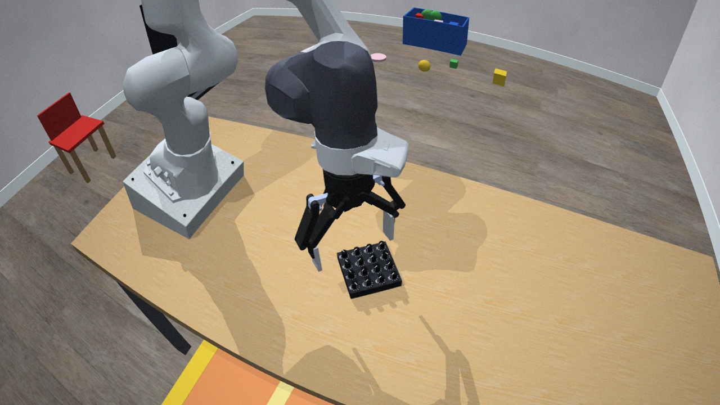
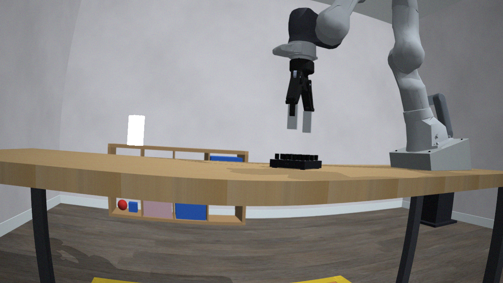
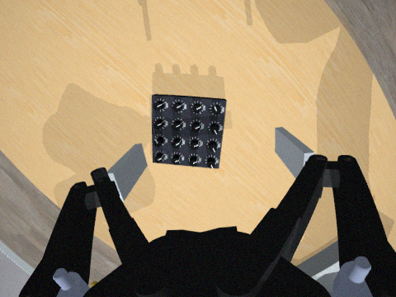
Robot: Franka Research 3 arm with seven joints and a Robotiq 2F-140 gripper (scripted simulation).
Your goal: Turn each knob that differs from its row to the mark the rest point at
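Observation:
The black knob box (image 1: 376, 290) (image 2: 295, 164) (image 3: 188, 116) stands flat on the table, its knobs in a four-by-four grid. In the wrist view the wide gaps of the mark rings face right. There, in the rightmost column, the top knob (image 3: 216, 109) has its line slanting differently from the three below, whose lines run down and slightly right. In the leftmost column, the line of the third knob (image 3: 159, 141) also looks different, but it is small. Exact marks cannot be read. My gripper (image 1: 354, 253) (image 2: 299, 130) (image 3: 208, 147) is open, empty and above the box, touching nothing.
The wooden table (image 1: 553, 302) (image 2: 140, 175) (image 3: 256, 91) carries the arm's grey base block (image 1: 188, 221) (image 2: 409, 160), away from the box. A red chair (image 1: 75, 133) and a blue toy bin (image 1: 432, 35) stand on the floor beyond the table. A low shelf (image 2: 175, 149) is behind it.

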